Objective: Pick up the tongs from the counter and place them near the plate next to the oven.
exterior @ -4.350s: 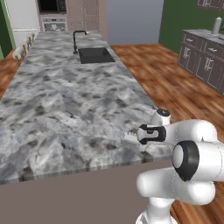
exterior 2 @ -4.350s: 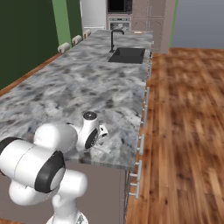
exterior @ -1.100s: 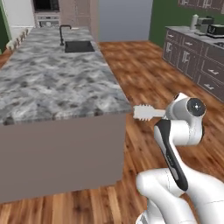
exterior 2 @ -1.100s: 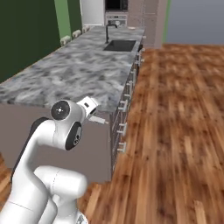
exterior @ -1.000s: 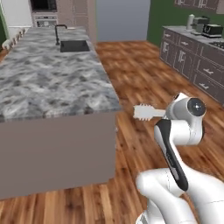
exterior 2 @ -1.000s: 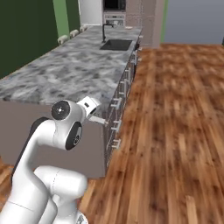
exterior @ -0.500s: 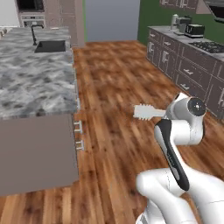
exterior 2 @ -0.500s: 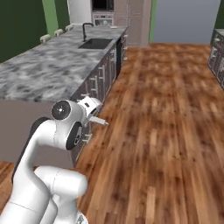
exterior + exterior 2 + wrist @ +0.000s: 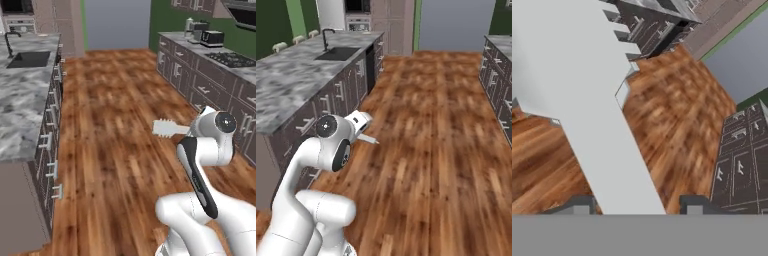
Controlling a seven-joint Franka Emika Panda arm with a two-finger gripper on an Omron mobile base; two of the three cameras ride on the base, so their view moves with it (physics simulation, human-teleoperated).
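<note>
The marbled counter (image 9: 20, 105) is carrying a black sink (image 9: 29, 59) with a tap (image 9: 8, 41). A wooden floor (image 9: 115, 130) is running beside it.

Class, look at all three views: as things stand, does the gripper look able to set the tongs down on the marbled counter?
Probably not yet. The gripper, shut on the tongs, hangs over open wooden floor, with the counter well off to the side across a stretch of bare boards. Nothing blocks the way; the gap looks too wide.

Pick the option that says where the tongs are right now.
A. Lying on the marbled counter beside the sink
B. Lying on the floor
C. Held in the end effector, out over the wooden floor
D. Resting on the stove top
C: the tongs jut from the end effector above the wooden floor, away from the counter.
</note>
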